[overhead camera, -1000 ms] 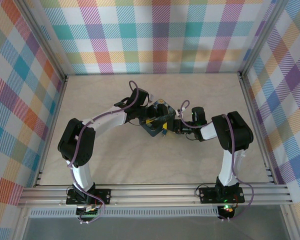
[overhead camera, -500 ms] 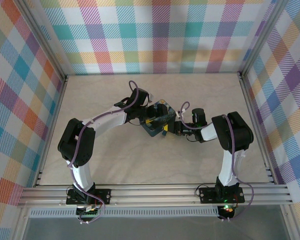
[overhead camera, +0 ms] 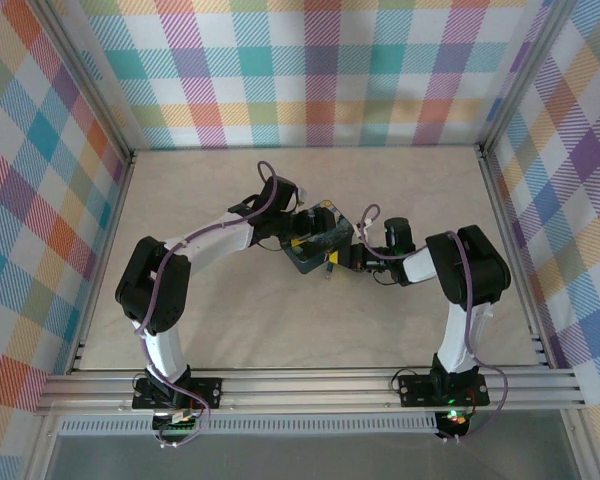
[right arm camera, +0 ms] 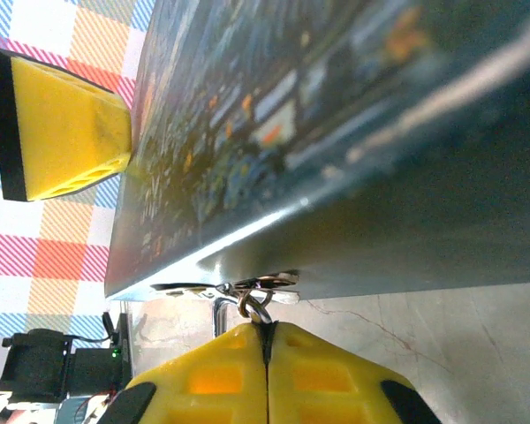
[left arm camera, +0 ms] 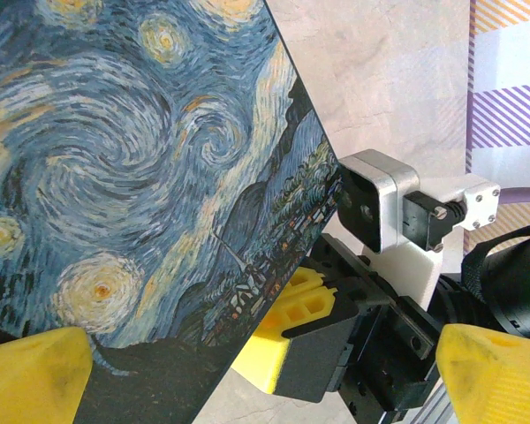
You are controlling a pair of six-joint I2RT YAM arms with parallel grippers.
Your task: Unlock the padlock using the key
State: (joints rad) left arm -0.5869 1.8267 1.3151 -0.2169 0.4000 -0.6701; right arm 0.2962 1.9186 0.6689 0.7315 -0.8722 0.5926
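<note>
The starry-night box [overhead camera: 320, 238] sits mid-table between both arms. In the right wrist view, my right gripper [right arm camera: 267, 343] is shut, its yellow fingertips pinching the small metal ring of the key [right arm camera: 269, 284], which lies flat against the box's lower edge [right arm camera: 353, 238]. A silvery bar [right arm camera: 218, 311] just left of the ring looks like the padlock's shackle; the padlock's body is hidden. My left gripper [left arm camera: 265, 380] stands wide open at the box [left arm camera: 132, 177]. One yellow finger [left arm camera: 35, 375] rests against the painted face and the other finger [left arm camera: 499, 375] is well clear.
The right gripper's finger [left arm camera: 291, 322] and wrist camera [left arm camera: 375, 201] crowd the box's corner. The left gripper's finger [right arm camera: 66, 141] shows beside the box. Marble tabletop [overhead camera: 280, 320] stretches out in front, inside plaid walls [overhead camera: 310, 70] and an aluminium frame [overhead camera: 310, 388].
The right gripper's jaws have closed together onto the key's ring. The box has turned slightly. The left gripper stays wide open in place.
</note>
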